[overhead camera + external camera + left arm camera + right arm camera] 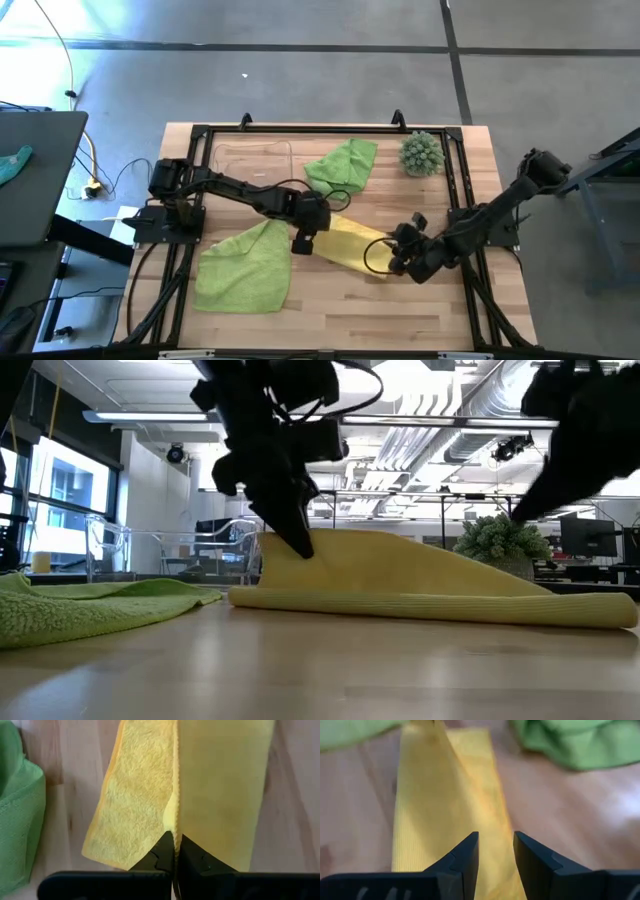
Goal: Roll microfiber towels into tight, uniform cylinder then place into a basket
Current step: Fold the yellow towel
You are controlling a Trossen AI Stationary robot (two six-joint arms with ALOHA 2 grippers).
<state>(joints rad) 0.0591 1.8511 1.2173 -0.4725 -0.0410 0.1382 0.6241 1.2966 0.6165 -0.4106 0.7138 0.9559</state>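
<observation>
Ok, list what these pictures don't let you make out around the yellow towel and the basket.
- Right claw: open over the yellow towel; whether it touches the cloth is hidden by its own fingers in the right wrist view, and too small in the high view.
- Basket: clear plastic, only faint outlines in the high view; what it holds cannot be told.
- Left claw: shut on the yellow towel's edge; the low view cuts off its arm.

Two black jointed arms, looped black cables, wedge-shaped fingers (465, 857).
</observation>
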